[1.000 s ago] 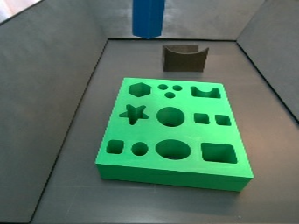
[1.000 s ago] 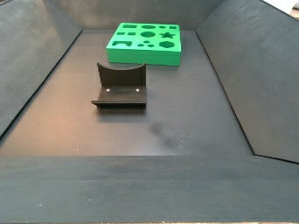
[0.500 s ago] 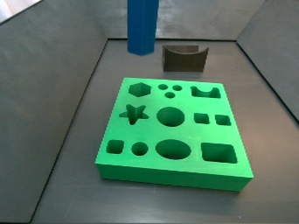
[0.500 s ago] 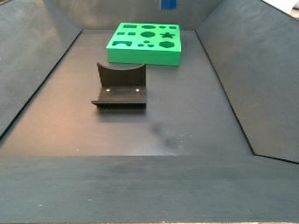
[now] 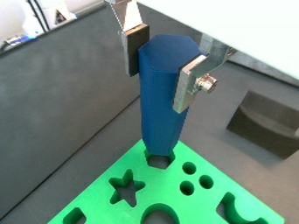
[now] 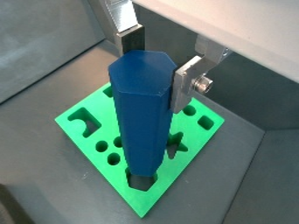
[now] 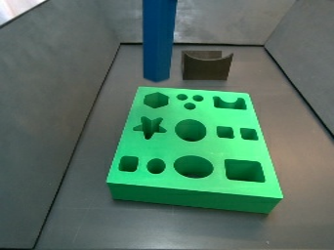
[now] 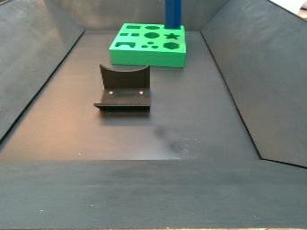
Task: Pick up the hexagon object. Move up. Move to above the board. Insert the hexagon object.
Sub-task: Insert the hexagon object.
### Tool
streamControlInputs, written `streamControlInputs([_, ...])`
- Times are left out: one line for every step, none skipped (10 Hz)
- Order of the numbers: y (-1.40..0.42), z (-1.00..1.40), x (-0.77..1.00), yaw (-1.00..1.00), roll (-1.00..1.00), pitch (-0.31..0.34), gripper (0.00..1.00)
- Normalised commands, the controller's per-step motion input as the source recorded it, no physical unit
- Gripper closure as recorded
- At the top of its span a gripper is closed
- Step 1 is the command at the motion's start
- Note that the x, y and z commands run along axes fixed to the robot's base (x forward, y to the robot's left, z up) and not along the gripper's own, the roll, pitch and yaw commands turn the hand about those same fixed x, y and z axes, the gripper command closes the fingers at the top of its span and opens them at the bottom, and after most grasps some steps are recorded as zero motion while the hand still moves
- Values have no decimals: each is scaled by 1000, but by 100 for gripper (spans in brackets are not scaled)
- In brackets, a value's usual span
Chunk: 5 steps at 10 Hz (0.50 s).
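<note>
**Blue post hanging over the green board**

I had the hexagon object (image 5: 162,101) clamped in my gripper (image 5: 162,63) — silver fingers (image 5: 191,84) pressed flat against opposite sides of its upper part, dark pads tight on the blue. In both wrist views the post hung upright, long and matte, its lower end pointing down at the board (image 5: 100,199), right at a dark hexagonal hole near the board's corner. Whether the tip was already touching that hole or just above it, I could not tell from there.

In a side view the hexagon object (image 7: 158,39) ran off the top of the picture, its lower end seen against the grey floor just behind the board's far edge (image 7: 196,195), near the corner where the hexagonal hole (image 7: 155,99) sat. My gripper itself was out of sight in both side views. In a side view from the opposite end, only a short stretch of the post (image 8: 173,13) showed, above the far side of the board (image 8: 147,54).

The fixture (image 8: 122,87) — dark L-shaped bracket on its plate — stood on the floor apart from the board, and showed in a wrist view (image 5: 265,127) beyond the post.
</note>
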Motion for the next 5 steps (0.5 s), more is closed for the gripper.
streamControlInputs([57,-517,-3,-203,-13,-83,100])
streamControlInputs([51,-551,-46,-206,0,-74,100])
streamControlInputs([80,-511,-17,-180,0,-66,100])
streamControlInputs([111,-517,-103,-149,0,-36,100])
streamControlInputs([114,-486,-140,-89,6,0,100])
